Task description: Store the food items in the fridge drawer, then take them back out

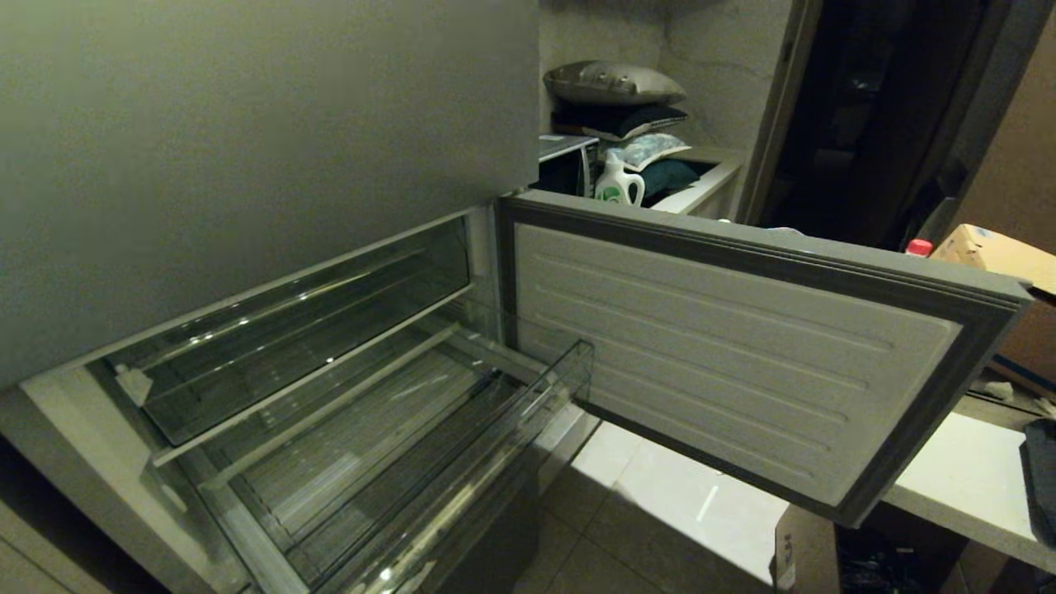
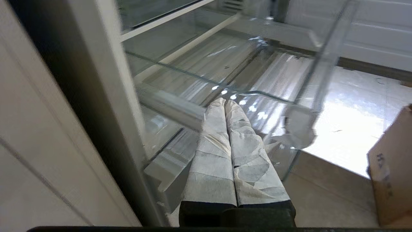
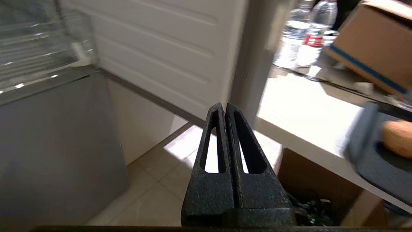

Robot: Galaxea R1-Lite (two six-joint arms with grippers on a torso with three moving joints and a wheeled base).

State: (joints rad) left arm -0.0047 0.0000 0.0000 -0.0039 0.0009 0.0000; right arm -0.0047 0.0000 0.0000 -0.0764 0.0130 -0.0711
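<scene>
The fridge drawer (image 1: 495, 462) is a wide clear bin with a ribbed floor, pulled out of the open lower compartment, and nothing lies in it. A tan, potato-like food item (image 3: 398, 138) rests on a dark tray (image 3: 367, 161) on the white table (image 3: 305, 109). Neither arm shows in the head view. My left gripper (image 2: 224, 102), its fingers wrapped in pale tape, is shut and empty beside the drawer's front wall (image 2: 309, 80). Black-fingered and empty, my right gripper (image 3: 224, 108) is shut, hanging above the floor below the open door, left of the tray.
The lower fridge door (image 1: 701, 346) stands swung open to the right, between the drawer and the table. A shallower clear bin (image 1: 289, 330) sits above the drawer. A cardboard box (image 1: 804, 553) stands under the table. Water bottles (image 3: 302, 35) and another box (image 3: 370, 42) stand behind.
</scene>
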